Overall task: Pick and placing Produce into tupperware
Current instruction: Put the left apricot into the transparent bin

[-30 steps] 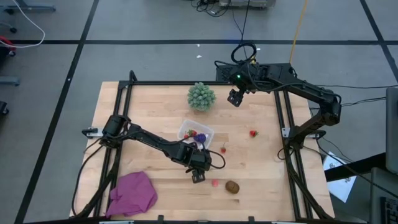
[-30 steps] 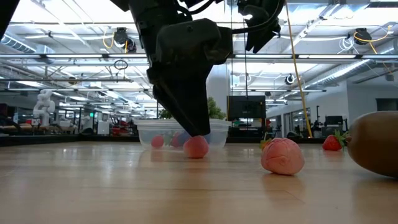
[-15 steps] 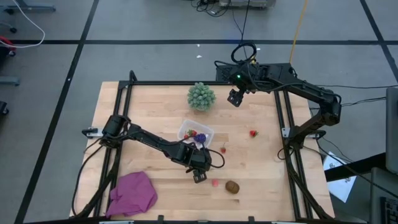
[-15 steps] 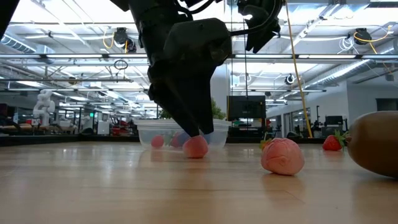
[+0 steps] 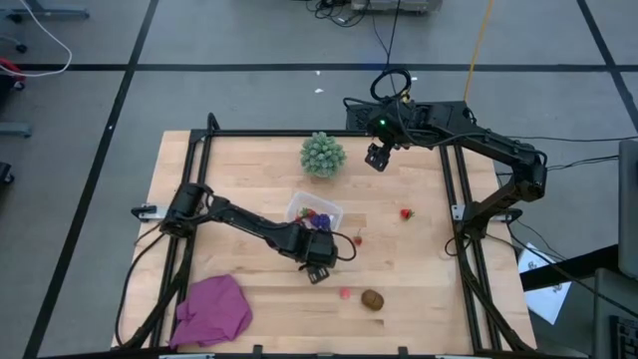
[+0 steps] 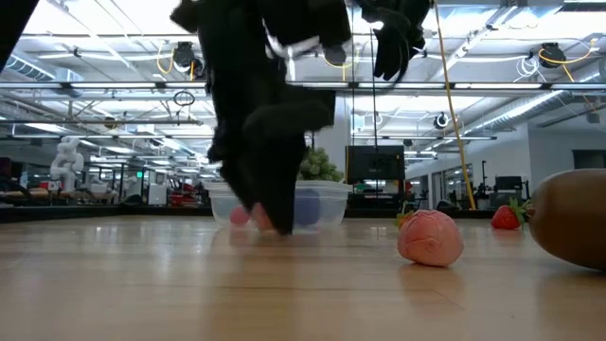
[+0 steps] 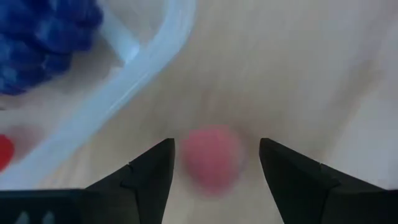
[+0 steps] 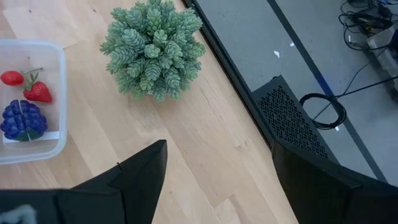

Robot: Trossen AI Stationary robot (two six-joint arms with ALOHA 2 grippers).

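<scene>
While the right gripper [image 5: 376, 157] hangs spread near the table's far edge, left gripper [image 7: 214, 163] reaches low, fingers wide around a pink berry [image 7: 211, 157] just beside the tupperware [image 7: 134, 84].

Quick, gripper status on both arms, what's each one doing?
Left gripper: open, fingers either side of a pink berry beside the tupperware, not gripping it.
Right gripper: open, empty, raised by the green spiky ball.

The left arm [image 6: 270, 123] blurs in the low view, hiding part of the tupperware [image 6: 327, 202]; the brown oval piece [image 6: 571, 218] is edge-cropped.
</scene>
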